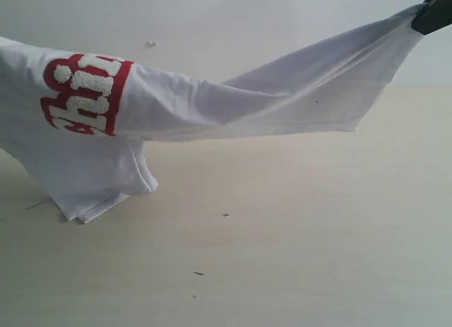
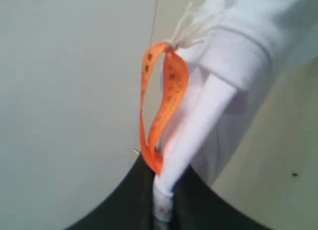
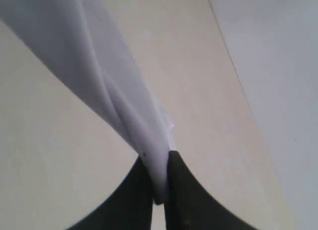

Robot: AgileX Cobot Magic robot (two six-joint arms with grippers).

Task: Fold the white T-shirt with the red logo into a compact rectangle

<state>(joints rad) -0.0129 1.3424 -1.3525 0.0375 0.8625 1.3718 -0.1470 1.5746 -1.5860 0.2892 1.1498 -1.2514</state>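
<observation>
While the white T-shirt (image 1: 233, 104) hangs stretched above the table (image 1: 296, 256), only a layered lower corner seeming to touch it, the folding looks barely begun: no rectangle yet, so laying flat and all the folds appear left. The left end effector (image 2: 161, 190) is pressed together on fabric beside the orange neck tag (image 2: 166, 98); the right end effector (image 3: 160, 183) pinches a gathered edge. The red logo (image 1: 85, 94) is cut off by a fold in the cloth, its lettering partly shown. Which hem the right one holds cannot be told.
</observation>
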